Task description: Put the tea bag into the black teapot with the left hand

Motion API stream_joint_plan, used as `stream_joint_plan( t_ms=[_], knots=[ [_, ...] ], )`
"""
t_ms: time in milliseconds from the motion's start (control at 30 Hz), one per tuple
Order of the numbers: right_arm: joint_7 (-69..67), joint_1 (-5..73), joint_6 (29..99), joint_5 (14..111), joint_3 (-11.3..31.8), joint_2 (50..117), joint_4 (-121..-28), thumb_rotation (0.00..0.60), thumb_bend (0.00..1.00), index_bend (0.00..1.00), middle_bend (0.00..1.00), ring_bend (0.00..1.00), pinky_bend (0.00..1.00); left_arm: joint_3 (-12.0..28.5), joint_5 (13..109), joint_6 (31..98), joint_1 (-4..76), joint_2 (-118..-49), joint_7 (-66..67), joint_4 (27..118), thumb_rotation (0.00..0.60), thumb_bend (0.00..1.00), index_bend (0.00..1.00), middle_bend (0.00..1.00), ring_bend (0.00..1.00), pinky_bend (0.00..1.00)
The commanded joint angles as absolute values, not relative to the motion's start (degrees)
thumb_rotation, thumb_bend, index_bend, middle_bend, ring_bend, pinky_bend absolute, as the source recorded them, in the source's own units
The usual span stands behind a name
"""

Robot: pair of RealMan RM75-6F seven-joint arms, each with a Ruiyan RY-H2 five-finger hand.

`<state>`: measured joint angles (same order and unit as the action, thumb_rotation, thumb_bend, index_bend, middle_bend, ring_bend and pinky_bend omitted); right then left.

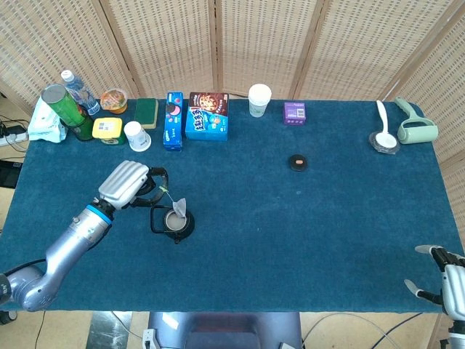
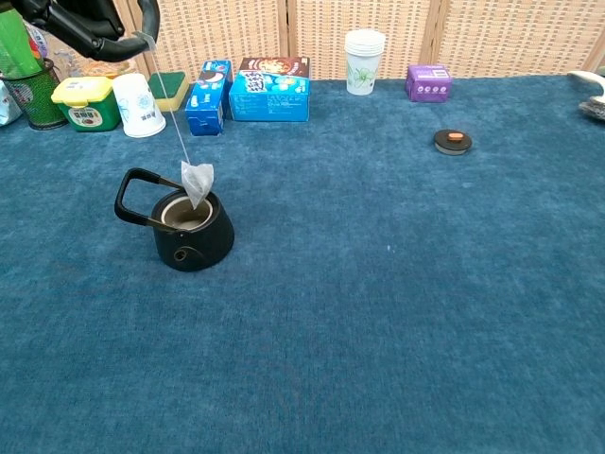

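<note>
the left hand (image 1: 125, 183) pinches the string of the tea bag (image 2: 197, 182), which hangs at the open mouth of the black teapot (image 2: 191, 231), its lower tip at the rim. the teapot stands upright on the blue table (image 1: 305, 218). the right hand (image 1: 447, 275) holds nothing at the near right edge, with its fingers spread apart.

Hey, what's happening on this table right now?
The robot's left hand holds a tea bag by its string and dangles it right at the open top of the black teapot. The bag's lower tip sits at the rim, not yet dropped inside. The right hand is open at the table's near right corner, holding nothing.
</note>
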<state>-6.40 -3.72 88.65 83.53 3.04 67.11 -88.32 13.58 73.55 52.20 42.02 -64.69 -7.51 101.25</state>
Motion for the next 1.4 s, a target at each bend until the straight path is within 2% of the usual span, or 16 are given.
stream_joint_plan(
  t_ms=[33,500,1400],
  knots=[
    [-6.48,-3.76,88.62,83.45,3.05,67.06,-88.25,0.600,0.10,0.32,0.32,0.38,0.28,13.32,73.96,52.46,41.87,-64.54,-7.67,101.53,0.600,0.49,0.69,1.00,1.00,1.00],
    [-6.98,-3.73,88.37,83.45,3.11,67.16,-87.72,0.600,0.10,0.32,0.32,0.38,0.28,11.23,76.20,52.51,40.81,-62.81,-8.97,104.19,0.600,0.49,0.69,1.00,1.00,1.00],
    [-8.88,-4.59,88.46,82.93,2.92,67.42,-86.02,0.600,0.10,0.32,0.32,0.38,0.28,8.34,76.22,49.61,41.90,-65.16,-6.02,104.81,0.600,0.49,0.69,1.00,1.00,1.00]
  ],
)
